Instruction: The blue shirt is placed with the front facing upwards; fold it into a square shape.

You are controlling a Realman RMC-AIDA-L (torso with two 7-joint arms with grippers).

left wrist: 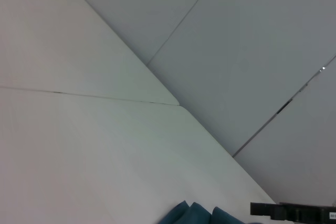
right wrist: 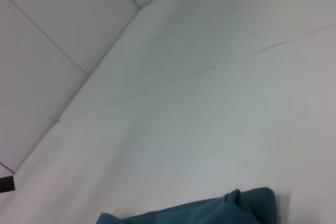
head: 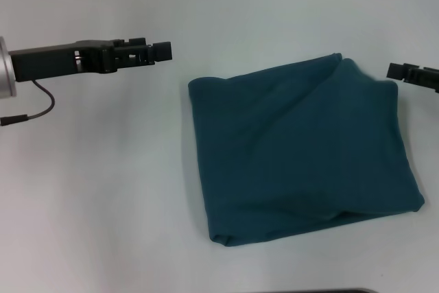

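While the blue shirt lies folded: both arms level, left gripper and right gripper clenched, empty.

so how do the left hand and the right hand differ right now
The left hand shows with its whole forearm and a trailing cable, while only the tip of the right hand enters the head view. The left hand sits well clear of the blue shirt, over bare white table; the right hand is just beside the shirt's far right corner. Both are dark, point inward toward the shirt, and hold nothing.
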